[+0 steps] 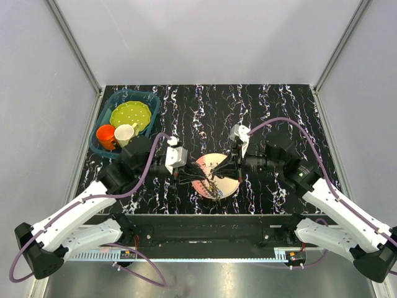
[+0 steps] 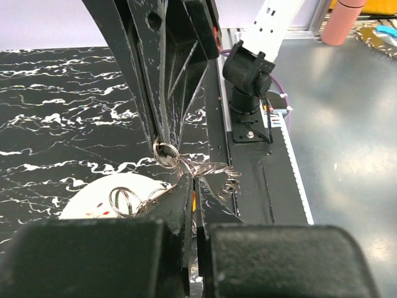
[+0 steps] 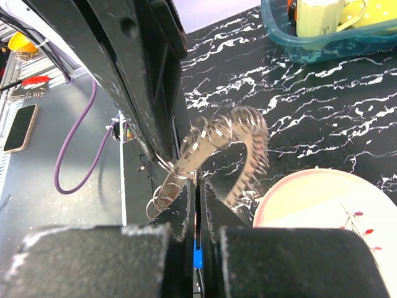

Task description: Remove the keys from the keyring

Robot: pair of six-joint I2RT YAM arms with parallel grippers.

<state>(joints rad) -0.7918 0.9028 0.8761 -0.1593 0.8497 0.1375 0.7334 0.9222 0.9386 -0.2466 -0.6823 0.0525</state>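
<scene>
My two grippers meet tip to tip above the pink plate (image 1: 231,185). The left gripper (image 1: 200,169) is shut; in the left wrist view (image 2: 196,180) its tips pinch the keyring (image 2: 214,169), with an orange sliver in the gap between them. The right gripper (image 1: 223,167) is shut too; in the right wrist view (image 3: 198,181) it pinches a small split ring of the spiky keyring (image 3: 248,133), with a blue sliver in its gap. The silvery keyring (image 3: 189,158) hangs there. Coloured keys (image 1: 213,189) hang above the plate. Loose small rings (image 2: 124,200) hang over the plate.
A blue basin (image 1: 152,102) at the back left holds a yellow-green plate, an orange cup and a cream cup. The table's near edge and the arm bases (image 2: 248,81) lie just below the plate. A phone (image 3: 20,127) lies on the grey bench.
</scene>
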